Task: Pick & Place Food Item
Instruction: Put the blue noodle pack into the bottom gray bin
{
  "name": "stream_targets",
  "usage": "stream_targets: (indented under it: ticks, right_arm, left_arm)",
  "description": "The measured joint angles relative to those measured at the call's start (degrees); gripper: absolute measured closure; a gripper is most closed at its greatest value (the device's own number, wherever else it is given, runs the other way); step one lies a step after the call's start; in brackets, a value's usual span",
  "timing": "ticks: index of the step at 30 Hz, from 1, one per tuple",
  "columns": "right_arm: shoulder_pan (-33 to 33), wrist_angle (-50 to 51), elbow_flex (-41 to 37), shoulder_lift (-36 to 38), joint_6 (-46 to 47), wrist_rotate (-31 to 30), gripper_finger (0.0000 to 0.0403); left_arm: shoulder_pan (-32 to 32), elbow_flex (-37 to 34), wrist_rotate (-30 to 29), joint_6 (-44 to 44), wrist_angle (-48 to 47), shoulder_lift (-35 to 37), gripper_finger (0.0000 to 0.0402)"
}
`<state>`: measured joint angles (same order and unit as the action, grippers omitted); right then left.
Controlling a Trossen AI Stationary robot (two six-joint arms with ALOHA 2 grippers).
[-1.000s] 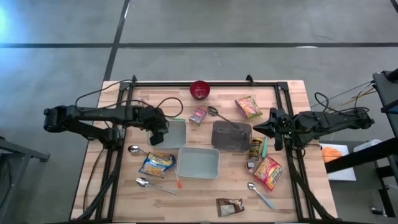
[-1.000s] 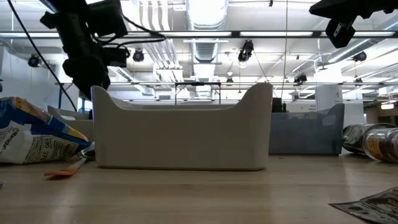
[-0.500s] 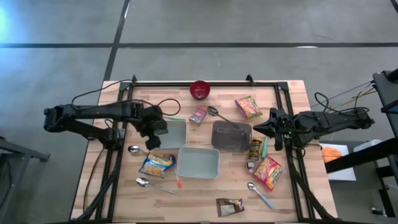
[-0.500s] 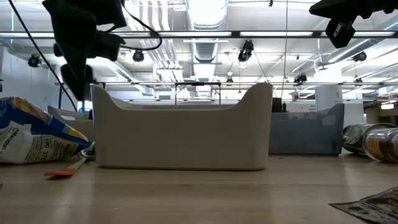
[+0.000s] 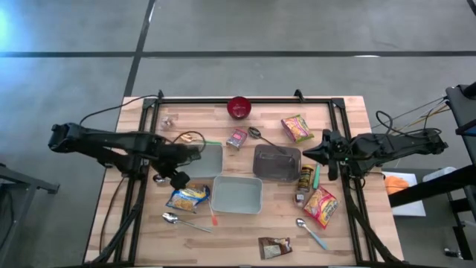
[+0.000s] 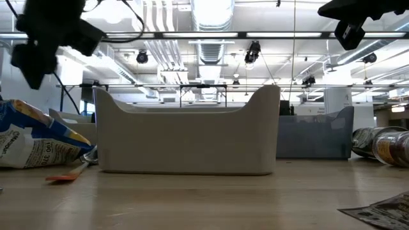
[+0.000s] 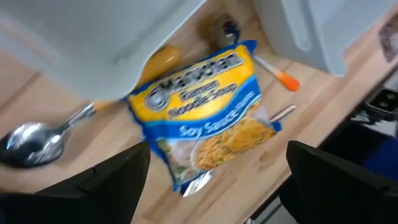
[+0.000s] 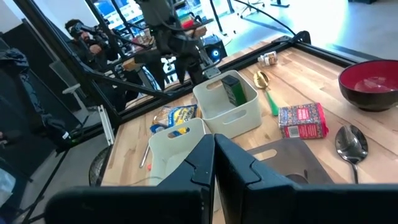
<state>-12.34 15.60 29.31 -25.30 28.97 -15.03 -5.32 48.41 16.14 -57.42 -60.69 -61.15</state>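
A blue and yellow noodle packet [image 5: 187, 197] [image 7: 205, 118] lies flat on the wooden table, left of the pale grey bin [image 5: 236, 194]. The low view shows the packet [image 6: 32, 137] at the left. My left gripper [image 5: 178, 179] [image 7: 214, 177] hangs open above the table, just beyond the packet's far left corner. It points steeply down, its fingers apart and clear of the packet. My right gripper [image 5: 307, 155] [image 8: 214, 163] is shut on nothing. It is held up over the table's right side, beside the dark bin [image 5: 277, 162].
A second pale bin [image 5: 209, 159] holds a green box [image 8: 233, 90]. A spoon [image 5: 160, 179] [image 7: 31, 140] lies left of my left gripper, and an orange-tipped utensil [image 7: 283, 78] lies by the packet. A red bowl [image 5: 239, 107], more food packets [image 5: 297, 128] [image 5: 321, 205], a bottle [image 5: 305, 179] and spoons are spread about.
My left gripper has gone from over the left pale bin toward the table's near and left edges, rising a little, and now hangs by the noodle packet. It has rolled about its own axis and tipped further down. It has stayed open.
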Motion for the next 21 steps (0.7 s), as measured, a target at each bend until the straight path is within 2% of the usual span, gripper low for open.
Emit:
stream_targets:
  ticks: [4, 8, 13, 21]
  right_arm:
    - [0.0, 0.0, -0.7, 0.0, 0.0, 0.0, 0.0394]
    - [0.0, 0.0, -1.3, 0.0, 0.0, 0.0, 0.0394]
    - [0.0, 0.0, -1.4, 0.0, 0.0, 0.1, 0.0394]
    - [0.0, 0.0, -1.4, 0.0, 0.0, 0.6, 0.0394]
  left_arm:
    - [-4.6, -3.1, -1.2, -7.4, -0.9, 3.5, 0.0020]
    - [-10.1, -8.6, 2.2, -14.8, 2.6, 6.1, 0.0020]
    - [-15.9, -14.8, 3.4, -22.9, 13.6, 6.7, 0.0020]
    - [-20.2, -24.3, 3.4, -30.1, 26.3, 7.1, 0.0020]
